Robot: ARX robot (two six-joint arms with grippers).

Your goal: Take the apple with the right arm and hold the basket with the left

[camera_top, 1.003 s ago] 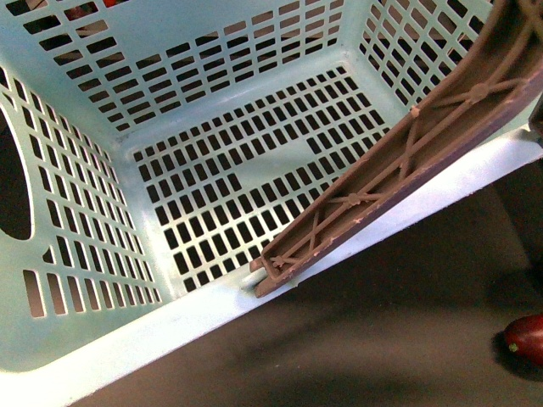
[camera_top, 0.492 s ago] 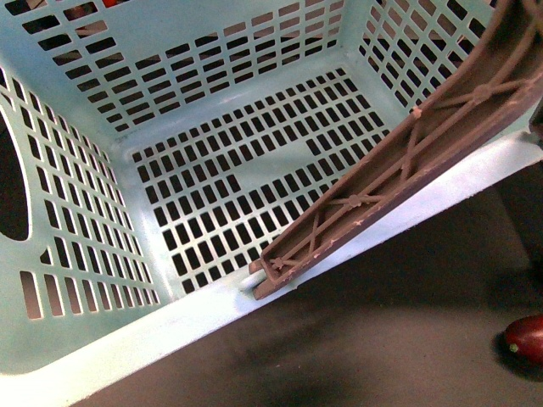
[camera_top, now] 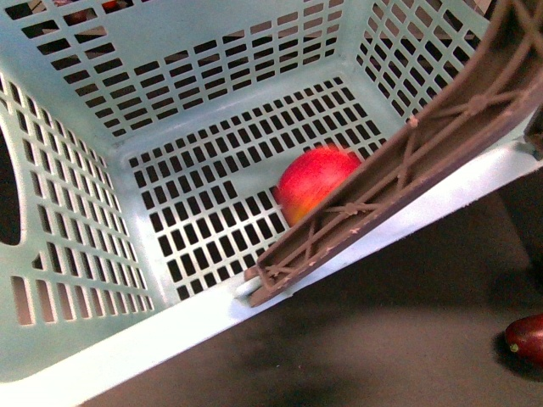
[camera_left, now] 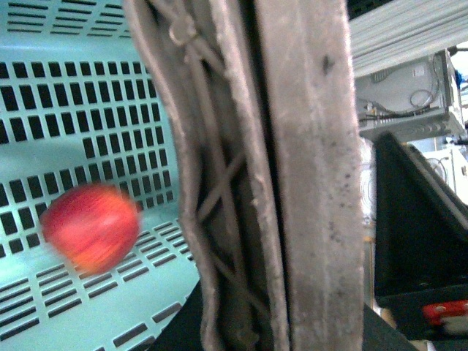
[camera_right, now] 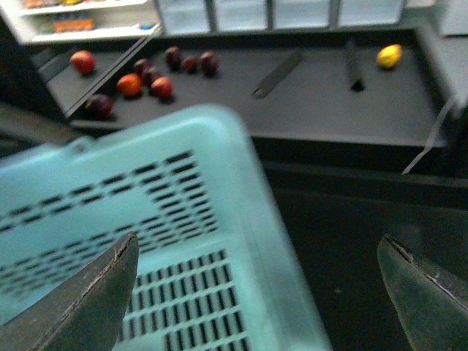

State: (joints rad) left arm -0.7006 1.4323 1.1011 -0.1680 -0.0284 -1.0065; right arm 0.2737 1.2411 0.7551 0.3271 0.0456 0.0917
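Although empty a second ago, the basket [camera_top: 170, 25] now holds the apple [camera_top: 312, 182], partly behind its handle [camera_top: 424, 144]; right gripper [camera_right: 257, 240] fingers gape wide, left gripper unseen.

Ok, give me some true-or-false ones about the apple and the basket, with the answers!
1. The apple is inside the basket. True.
2. The right pincer is squeezing the apple. False: it is open and holds nothing.
3. A dark maroon fruit lies outside the basket. True.
4. The basket is full of fruit. False: only the apple shows inside it.
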